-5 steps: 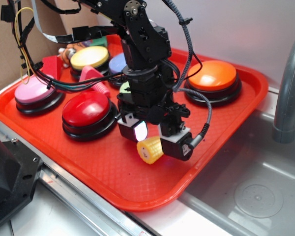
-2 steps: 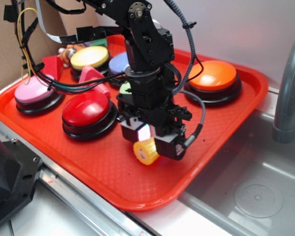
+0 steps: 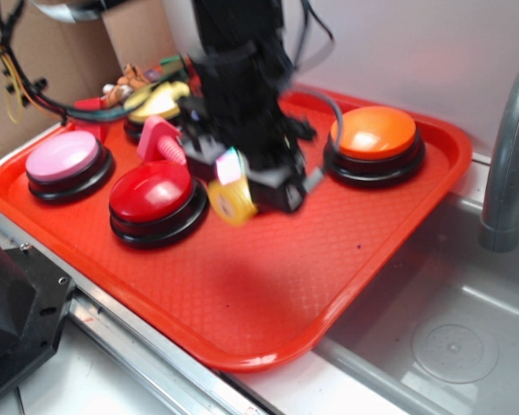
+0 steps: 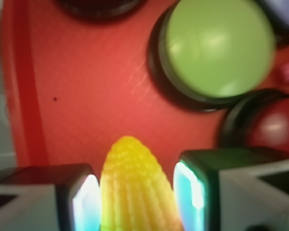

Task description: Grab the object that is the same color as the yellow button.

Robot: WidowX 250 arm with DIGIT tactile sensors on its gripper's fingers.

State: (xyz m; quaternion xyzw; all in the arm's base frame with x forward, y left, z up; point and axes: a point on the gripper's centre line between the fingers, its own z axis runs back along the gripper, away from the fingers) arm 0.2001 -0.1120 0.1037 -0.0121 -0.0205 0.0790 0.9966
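The object, a small yellow corn cob stub, hangs above the red tray, held between the fingers of my gripper, which is shut on it. The wrist view shows the object pinched between the two lit pads, its tapered tip pointing away from the gripper. The yellow button sits at the tray's back left, partly hidden behind the blurred arm.
On the tray stand a red button, a pink button, an orange button and a light green button. A pink cone toy lies near the red one. A grey faucet and sink are at the right.
The gripper has risen with the corn cob in it, from low over the tray's middle. The arm is motion-blurred.
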